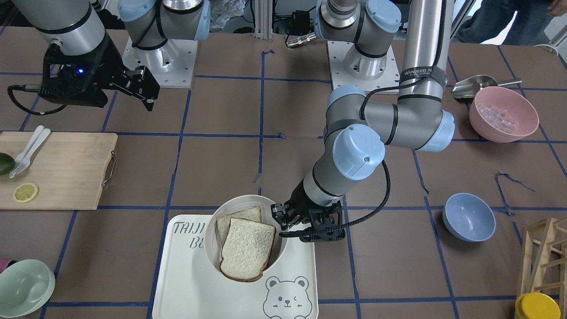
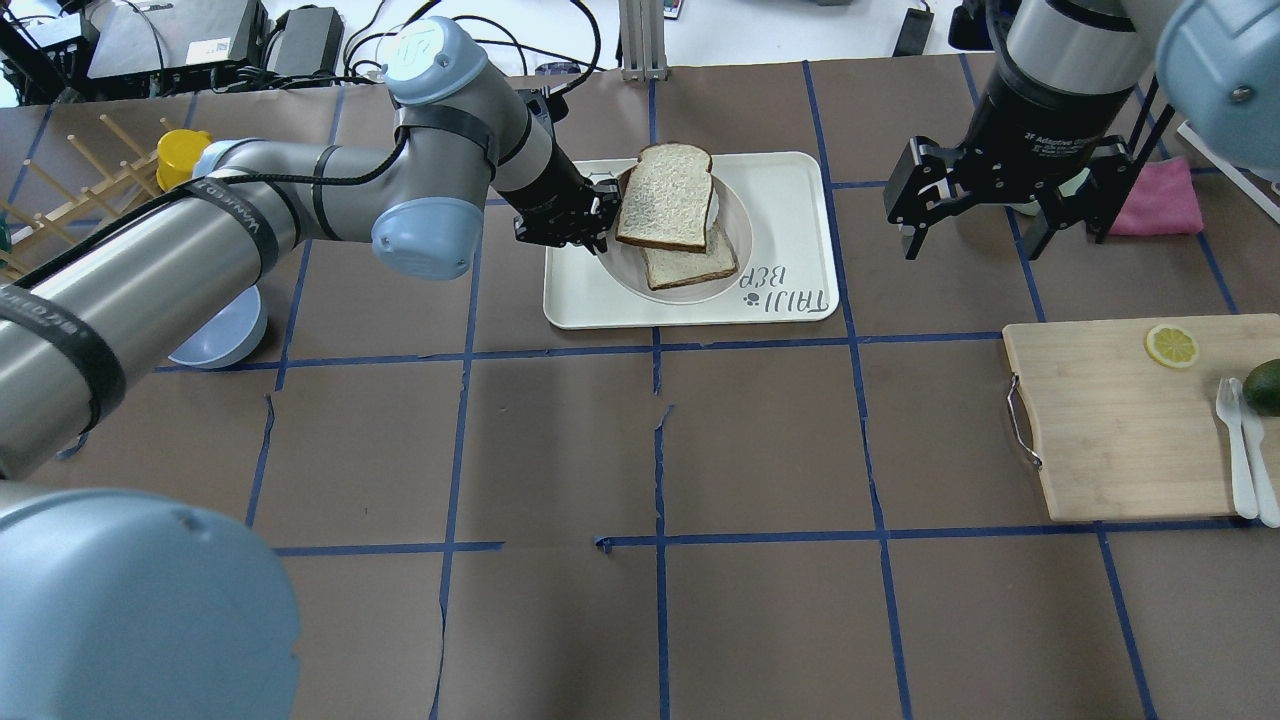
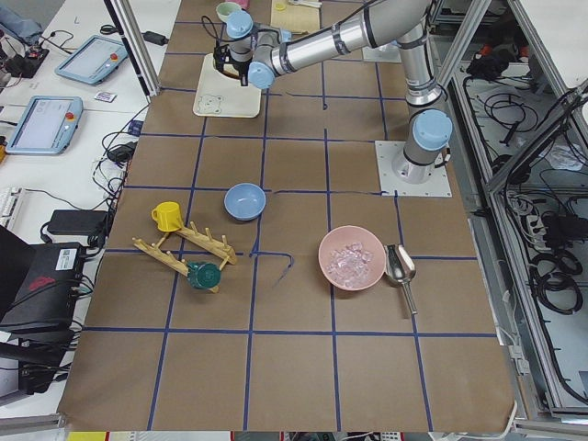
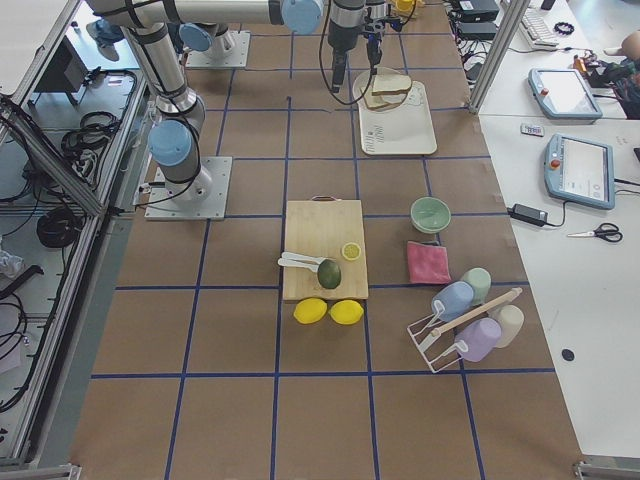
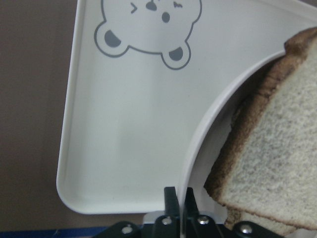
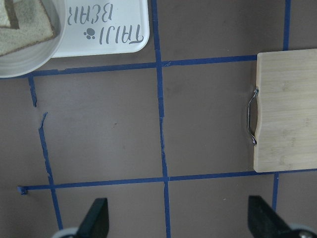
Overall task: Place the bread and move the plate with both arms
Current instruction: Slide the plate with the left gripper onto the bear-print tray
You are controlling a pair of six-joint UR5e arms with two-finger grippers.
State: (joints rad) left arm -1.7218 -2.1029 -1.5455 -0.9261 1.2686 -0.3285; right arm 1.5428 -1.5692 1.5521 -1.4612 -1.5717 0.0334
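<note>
The large dark-crusted bread lies in the round cream plate, on top of a smaller pale slice. The plate is over the bear tray and seems held slightly above it. My left gripper is shut on the plate's rim on the robot's left side. The left wrist view shows its fingers pinching the rim next to the bread. My right gripper is open and empty, hovering to the right of the tray, apart from the plate.
A wooden cutting board with a lemon slice, cutlery and an avocado lies on the robot's right. A pink bowl, a blue bowl and a wooden rack are on its left. A green bowl stands beyond the board.
</note>
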